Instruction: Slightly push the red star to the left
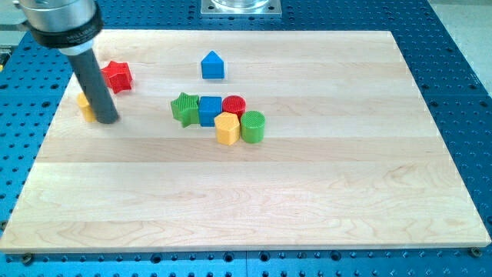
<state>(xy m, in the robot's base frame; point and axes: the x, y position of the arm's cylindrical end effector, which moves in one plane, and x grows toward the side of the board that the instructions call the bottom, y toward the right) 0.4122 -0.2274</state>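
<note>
The red star (118, 76) lies near the board's upper left. My rod comes down from the view's top left and its tip (107, 120) rests on the board just below and slightly left of the red star, a small gap apart. A yellow block (85, 107) sits right behind the rod on its left, partly hidden, shape unclear.
A blue house-shaped block (213, 65) stands at the top middle. A cluster sits mid-board: green star (184, 108), blue cube (209, 110), red cylinder (234, 105), yellow hexagonal block (227, 128), green cylinder (253, 126). The wooden board (269, 200) lies on a blue perforated table.
</note>
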